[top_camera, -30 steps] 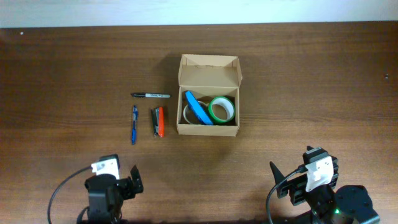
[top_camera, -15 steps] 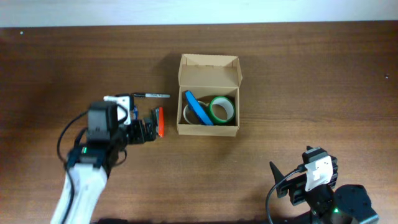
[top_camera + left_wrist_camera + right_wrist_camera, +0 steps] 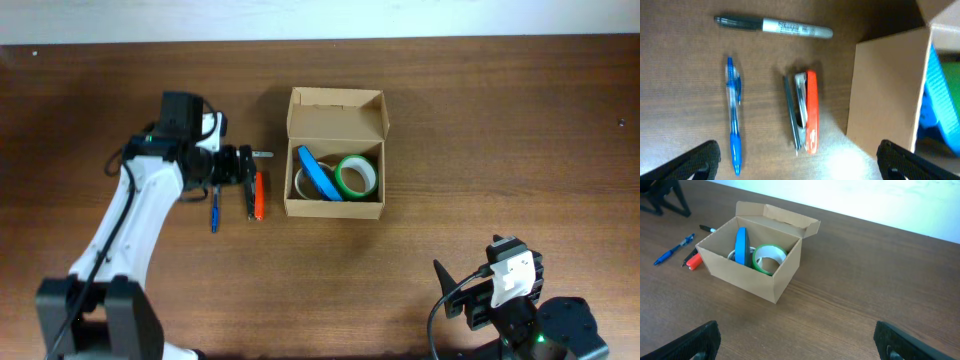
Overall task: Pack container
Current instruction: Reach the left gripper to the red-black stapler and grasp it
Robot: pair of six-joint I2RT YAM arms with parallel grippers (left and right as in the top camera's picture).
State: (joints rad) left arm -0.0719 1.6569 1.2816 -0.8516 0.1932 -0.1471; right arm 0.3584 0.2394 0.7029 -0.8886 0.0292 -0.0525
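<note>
Our left claw [image 3: 797, 160] is spread wide and empty, and the small orange and dark grey tool [image 3: 807, 112] lies just ahead of it, long axis pointing away. The open tan corrugated cardboard box [image 3: 885, 90] stands close on the tool's right, so we judge the room tight there and freer on the left.

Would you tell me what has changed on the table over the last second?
The left gripper swung from its parked spot out over the small orange stapler, jaws open, holding nothing. The right gripper, tan cardboard box and its tape rolls stayed put.
</note>
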